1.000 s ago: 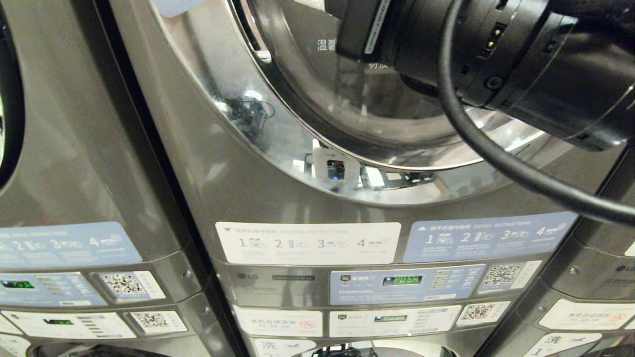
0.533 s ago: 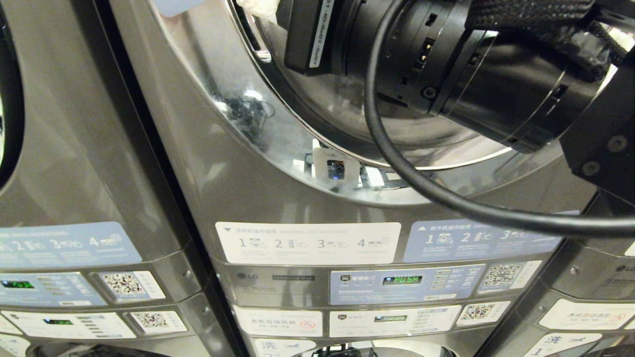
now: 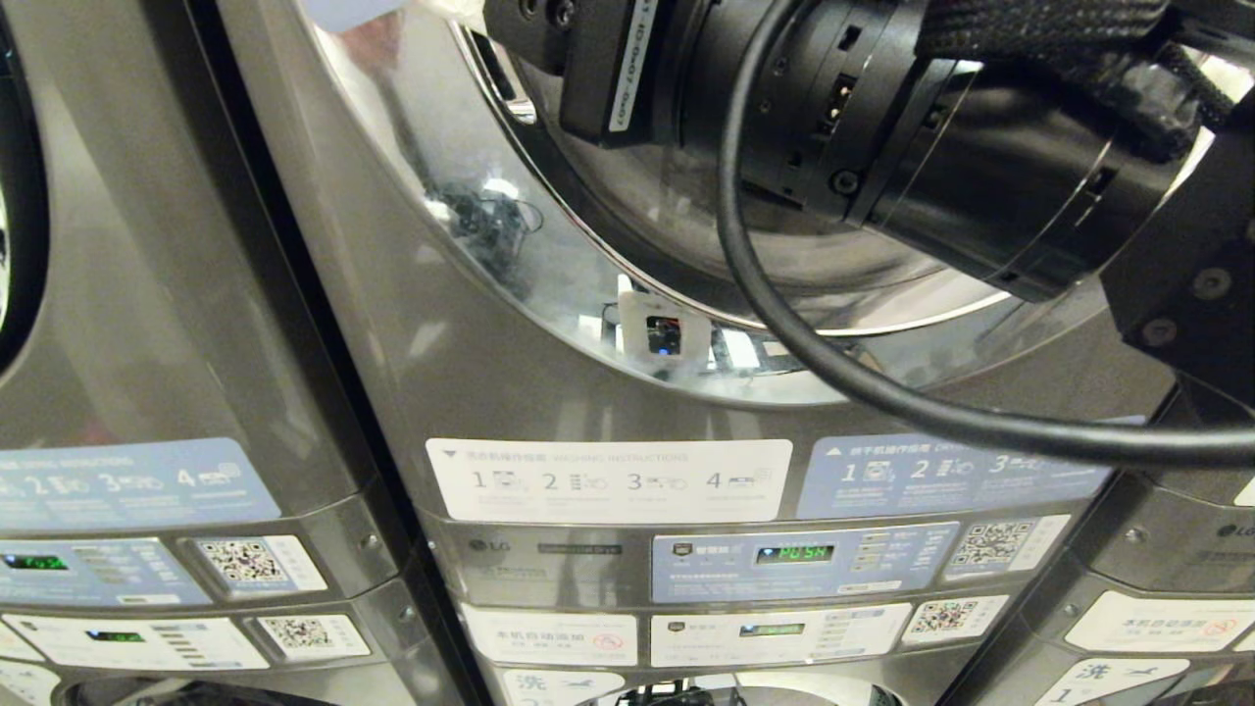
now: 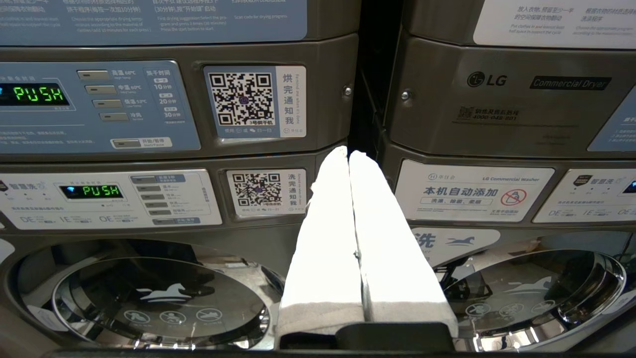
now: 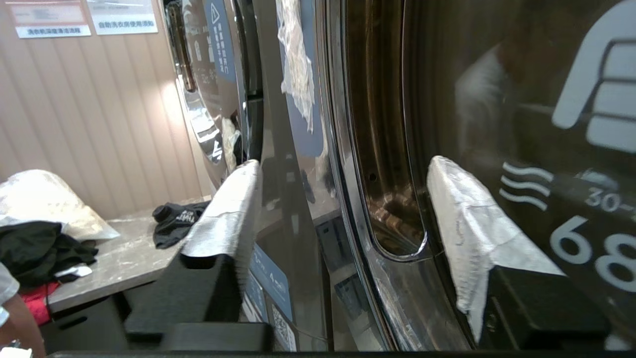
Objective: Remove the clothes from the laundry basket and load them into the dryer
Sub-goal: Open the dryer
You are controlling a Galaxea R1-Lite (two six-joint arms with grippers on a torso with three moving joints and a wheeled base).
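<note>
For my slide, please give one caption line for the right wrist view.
Right gripper, fingers open and empty, straddles the chrome rim of the dryer door; dark clothes lie on a counter beyond.

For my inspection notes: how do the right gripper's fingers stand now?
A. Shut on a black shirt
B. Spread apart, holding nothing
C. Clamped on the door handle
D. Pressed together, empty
B: in the right wrist view the right gripper has its white-padded fingers wide apart, with only the dryer door between them.

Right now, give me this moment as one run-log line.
right tool: open, empty, at dryer door rim | left tool: shut, parked facing control panels | clothes: on counter
</note>
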